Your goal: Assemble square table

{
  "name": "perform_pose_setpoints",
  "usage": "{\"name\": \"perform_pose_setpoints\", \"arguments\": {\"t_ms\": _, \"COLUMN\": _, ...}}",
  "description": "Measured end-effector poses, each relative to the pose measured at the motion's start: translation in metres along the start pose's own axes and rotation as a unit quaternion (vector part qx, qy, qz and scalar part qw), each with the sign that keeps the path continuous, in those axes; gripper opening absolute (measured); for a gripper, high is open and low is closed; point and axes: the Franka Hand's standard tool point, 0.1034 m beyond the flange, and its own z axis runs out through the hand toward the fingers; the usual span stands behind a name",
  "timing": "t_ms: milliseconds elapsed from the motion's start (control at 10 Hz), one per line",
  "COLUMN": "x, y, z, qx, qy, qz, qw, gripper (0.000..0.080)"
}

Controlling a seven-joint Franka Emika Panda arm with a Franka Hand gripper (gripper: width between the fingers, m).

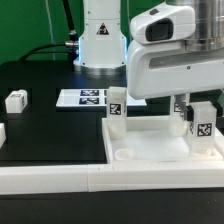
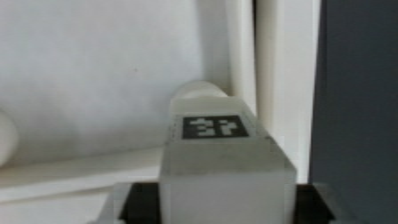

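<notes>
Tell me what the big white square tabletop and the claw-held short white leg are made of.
Large white square tabletop: probably moulded plastic, matte; uniform white, rounded rim. Short white leg in the gripper: likely the same plastic; its tag looks printed.

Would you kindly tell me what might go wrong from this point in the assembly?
1. The claw grips the held leg over a corner of the table top. Its socket is hidden, so a misaligned leg might jam or tilt.
2. The arm's housing hangs close to the standing leg at another corner, and a sideways sweep might knock it loose.
</notes>
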Motion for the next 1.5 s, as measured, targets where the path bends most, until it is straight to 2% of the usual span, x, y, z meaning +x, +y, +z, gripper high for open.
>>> {"name": "perform_pose_setpoints", "arguments": {"t_ms": 400, "x": 0.0, "y": -0.001, "z": 0.001, "qx": 0.002, "qy": 0.003, "qz": 0.145, "qw": 0.989, "gripper": 0.0291}}
{"name": "perform_pose_setpoints", "arguments": {"t_ms": 500, "x": 0.002, "y": -0.004, "z": 0.002, "qx": 0.011, "qy": 0.027, "qz": 0.248, "qw": 0.968, "gripper": 0.0291}}
{"name": "perform_pose_setpoints", "arguments": {"t_ms": 600, "x": 0.0, "y": -0.004, "z": 0.002, "qx": 0.025, "qy": 0.04, "qz": 0.338, "qw": 0.94, "gripper": 0.0291}}
{"name": "perform_pose_setpoints", "arguments": {"t_ms": 700, "x": -0.001, "y": -0.002, "z": 0.002, "qx": 0.038, "qy": 0.04, "qz": 0.404, "qw": 0.913, "gripper": 0.0291}}
{"name": "perform_pose_setpoints", "arguments": {"t_ms": 800, "x": -0.001, "y": -0.001, "z": 0.002, "qx": 0.045, "qy": 0.035, "qz": 0.457, "qw": 0.888, "gripper": 0.0291}}
{"name": "perform_pose_setpoints", "arguments": {"t_ms": 1000, "x": -0.001, "y": -0.001, "z": 0.002, "qx": 0.051, "qy": 0.028, "qz": 0.538, "qw": 0.841, "gripper": 0.0291}}
{"name": "perform_pose_setpoints", "arguments": {"t_ms": 1200, "x": -0.003, "y": -0.008, "z": 0.003, "qx": 0.05, "qy": 0.02, "qz": 0.598, "qw": 0.8, "gripper": 0.0291}}
{"name": "perform_pose_setpoints", "arguments": {"t_ms": 1300, "x": -0.004, "y": -0.013, "z": 0.004, "qx": 0.05, "qy": 0.019, "qz": 0.593, "qw": 0.803, "gripper": 0.0392}}
{"name": "perform_pose_setpoints", "arguments": {"t_ms": 1400, "x": -0.004, "y": -0.012, "z": 0.004, "qx": 0.049, "qy": 0.02, "qz": 0.578, "qw": 0.814, "gripper": 0.0392}}
{"name": "perform_pose_setpoints", "arguments": {"t_ms": 1500, "x": -0.004, "y": -0.012, "z": 0.005, "qx": 0.047, "qy": 0.024, "qz": 0.564, "qw": 0.824, "gripper": 0.0531}}
